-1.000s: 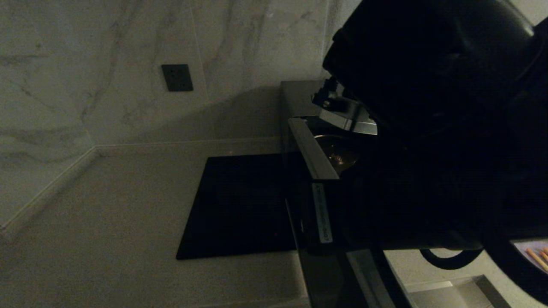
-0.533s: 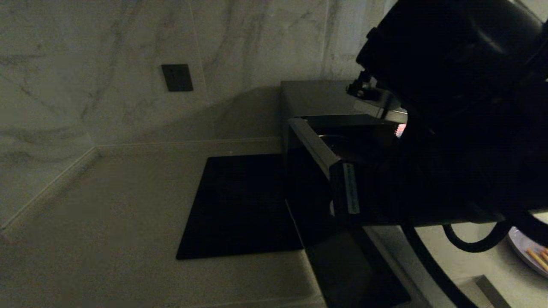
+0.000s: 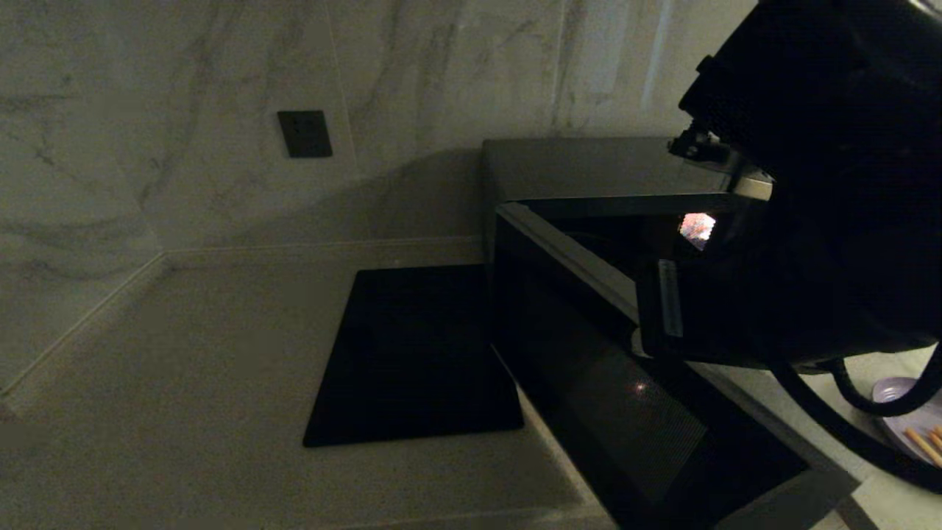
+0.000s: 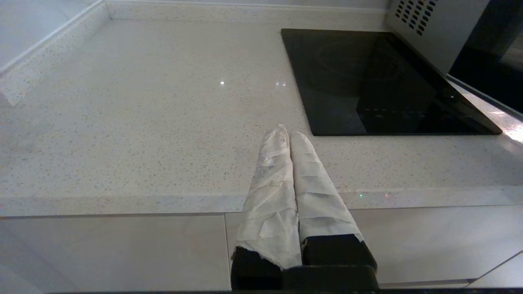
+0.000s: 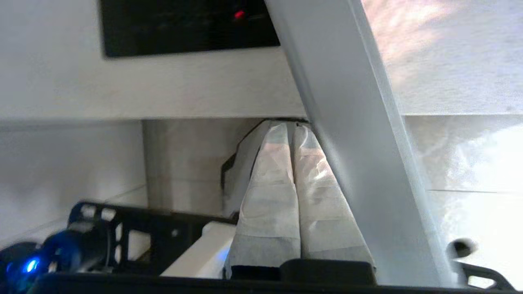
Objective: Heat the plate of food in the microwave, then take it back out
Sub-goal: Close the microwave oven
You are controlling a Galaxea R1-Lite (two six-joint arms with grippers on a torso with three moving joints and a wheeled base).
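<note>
Our right claw (image 5: pixel 292 130) pressed together, empty, against microwave (image 3: pixel 589 353) door — plate of food (image 3: pixel 912 427) heated, counter's right edge.

The microwave (image 3: pixel 559 169) stands on the counter (image 3: pixel 184 353) against the back wall, its door (image 3: pixel 625 397) swung out toward the front. The cooktop (image 3: pixel 412 353) lies flat just left of it. The plate of food (image 3: pixel 909 427) sits right of the door, near the front.
</note>
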